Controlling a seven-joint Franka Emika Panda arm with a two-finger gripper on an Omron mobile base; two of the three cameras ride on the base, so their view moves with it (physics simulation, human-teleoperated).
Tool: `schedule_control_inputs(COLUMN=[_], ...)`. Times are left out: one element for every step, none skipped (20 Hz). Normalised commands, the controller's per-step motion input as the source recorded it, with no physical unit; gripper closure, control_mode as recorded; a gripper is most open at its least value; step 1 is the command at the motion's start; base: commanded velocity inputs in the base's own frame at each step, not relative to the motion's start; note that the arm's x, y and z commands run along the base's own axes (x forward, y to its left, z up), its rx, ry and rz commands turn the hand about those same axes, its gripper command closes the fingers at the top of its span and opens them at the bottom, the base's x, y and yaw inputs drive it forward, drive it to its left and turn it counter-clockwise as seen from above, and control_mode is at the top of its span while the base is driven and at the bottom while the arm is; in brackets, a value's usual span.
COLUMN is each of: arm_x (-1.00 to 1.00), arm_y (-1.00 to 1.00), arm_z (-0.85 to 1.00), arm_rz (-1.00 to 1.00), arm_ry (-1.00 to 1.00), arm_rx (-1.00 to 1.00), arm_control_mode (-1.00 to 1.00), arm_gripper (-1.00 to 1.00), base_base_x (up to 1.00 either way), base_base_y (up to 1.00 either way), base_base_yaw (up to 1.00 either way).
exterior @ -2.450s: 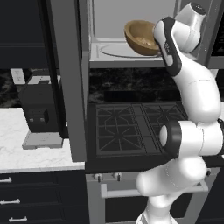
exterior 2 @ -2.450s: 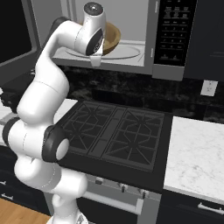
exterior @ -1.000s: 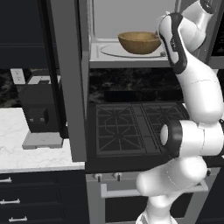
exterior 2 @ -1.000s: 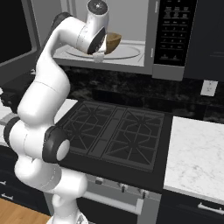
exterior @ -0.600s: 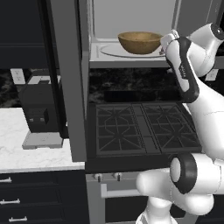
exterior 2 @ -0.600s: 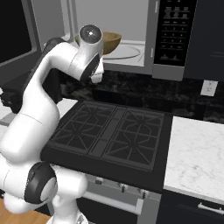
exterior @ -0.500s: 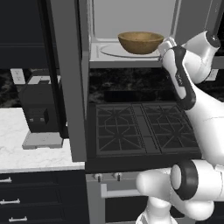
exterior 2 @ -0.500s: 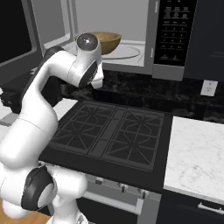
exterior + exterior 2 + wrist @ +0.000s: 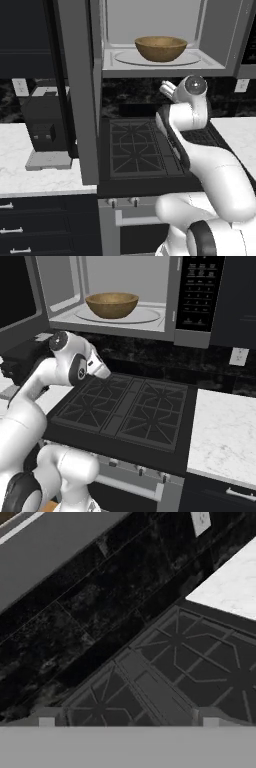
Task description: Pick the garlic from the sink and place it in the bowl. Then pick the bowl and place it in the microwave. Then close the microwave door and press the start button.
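Bowl (image 9: 160, 48) sits on the round glass turntable (image 9: 190, 59) inside the microwave (image 9: 165, 321), upright, roughly centered on the plate. In the right base view the same bowl (image 9: 112, 304) is toward the left half of the cavity, clear of the walls. What lies inside the bowl cannot be told from these angles.

Microwave door (image 9: 80, 90) is swung open, seen edge-on as a tall grey panel at the left of the cavity in the left base view; in the right base view the microwave door (image 9: 20, 296) stands out at the left with its dark window facing in. Control panel (image 9: 197, 291) with rows of buttons is on the right side of the microwave front.

Arm is down below the microwave, over the black gas stove (image 9: 130, 411). White hand end (image 9: 169, 91) pokes out just under the cavity's lower edge, well apart from the bowl. In the hand view the pincer (image 9: 128, 722) has its two tips spread wide at the bottom corners, nothing between them; it looks at the stove grates (image 9: 170, 672), the dark backsplash (image 9: 90, 607) and a corner of white marble surface (image 9: 230, 587).

Black coffee machine (image 9: 47, 127) stands on the marble surface (image 9: 30, 175) left of the stove, partly behind the door. Wall outlet (image 9: 239, 356) above the surface at right.
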Motion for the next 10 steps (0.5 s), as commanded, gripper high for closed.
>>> schedule_control_inputs(arm_x=[-0.29, -0.19, 0.0, -0.03, 0.0, 0.01, 0.0, 0.0, -0.07, -0.14], arm_y=[0.48, 0.6, 0.59, 0.44, 0.31, 0.0, 0.0, 0.0, 0.15, 0.13], arm_z=[-0.23, -0.26, -0.19, 0.0, 0.0, -0.11, -0.27, -0.24, -0.38, -0.43], arm_rz=[-0.1, -0.13, -0.17, -0.17, -0.18, -0.02, 0.0, 0.0, 0.0, 0.0], arm_ry=[-0.16, -0.07, -0.01, -0.04, 0.0, 0.12, 0.0, -0.01, -0.05, -0.07], arm_rx=[-0.43, -0.45, -0.41, -0.32, -0.27, -0.2, -0.13, -0.1, -0.18, -0.18], arm_control_mode=[-1.0, -1.0, -1.0, -1.0, -1.0, -1.0, -1.0, -1.0, -1.0, -1.0], arm_gripper=[-1.0, -1.0, -1.0, -1.0, -1.0, -1.0, -1.0, -1.0, -1.0, -1.0], base_base_x=[0.0, 0.0, 0.0, 0.0, 0.0, 0.0, 0.0, 0.0, 0.0, 0.0], base_base_y=[0.0, 0.0, 0.0, 0.0, 0.0, 0.0, 0.0, 0.0, 0.0, 0.0], base_base_yaw=[0.0, 0.0, 0.0, 0.0, 0.0, 0.0, 0.0, 0.0, 0.0, 0.0])
